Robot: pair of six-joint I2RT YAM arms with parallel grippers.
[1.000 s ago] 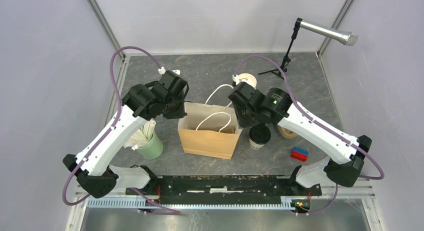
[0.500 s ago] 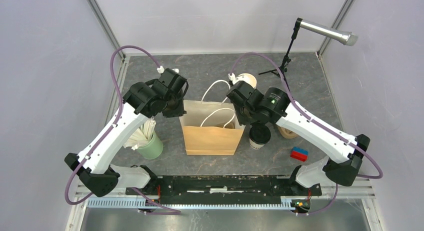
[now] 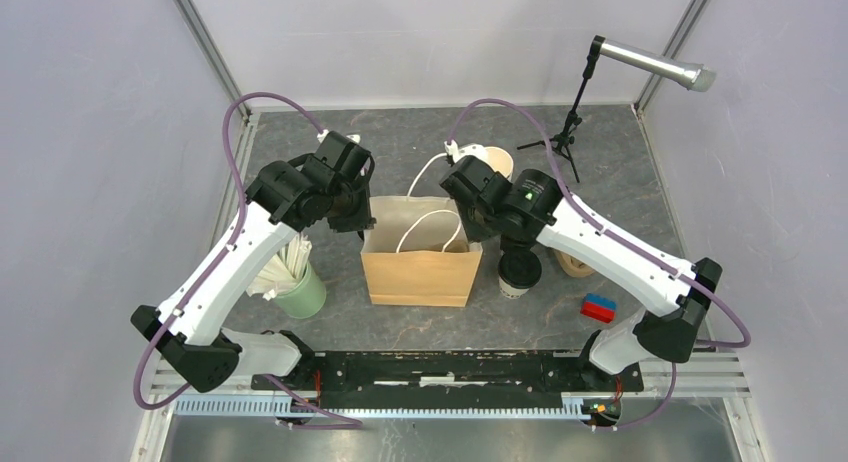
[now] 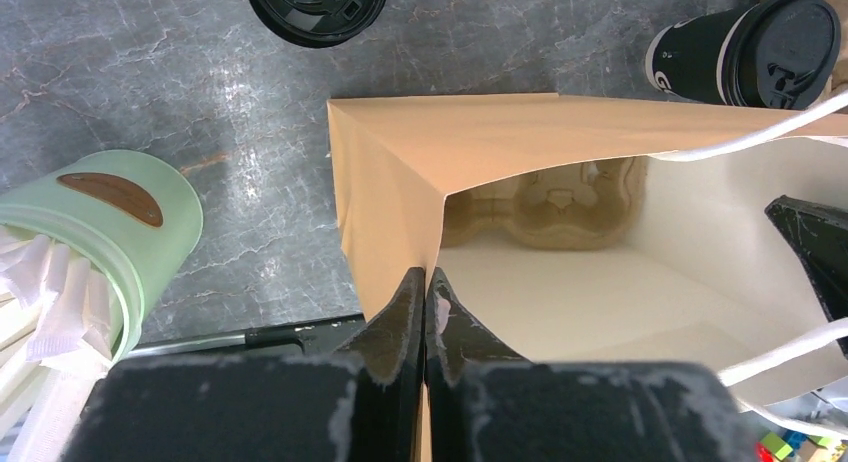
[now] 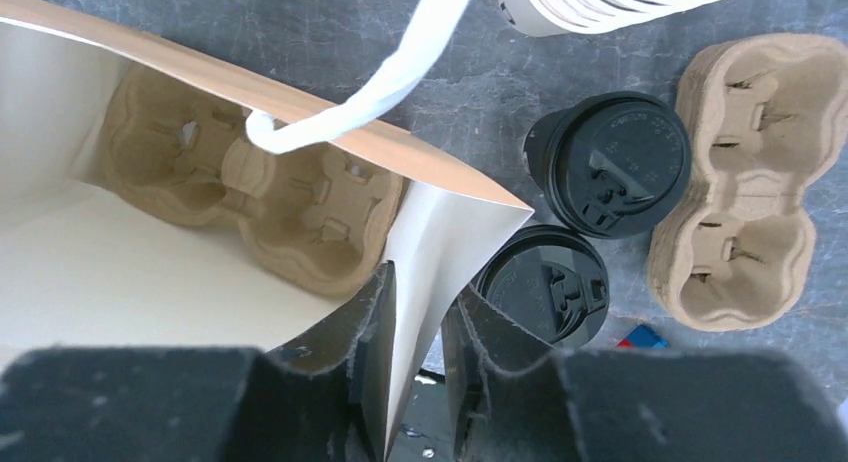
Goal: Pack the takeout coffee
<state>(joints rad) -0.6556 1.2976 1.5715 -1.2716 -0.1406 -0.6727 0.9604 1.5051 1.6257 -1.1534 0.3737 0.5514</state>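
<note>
The paper bag now stands square to me instead of skewed, and its mouth is drawn wider between my arms, the right of which has shifted a little farther back. My left gripper is clamped tight on the bag's left wall. My right gripper sits astride the right wall with its jaws apart and the paper loose between them. A pulp carrier lies in the bottom, both sockets bare. The takeout coffee is not packed yet: two black-lidded cups stand on the table just right of the bag. I judge the bag ready, so one arm must let go to fetch a cup.
</note>
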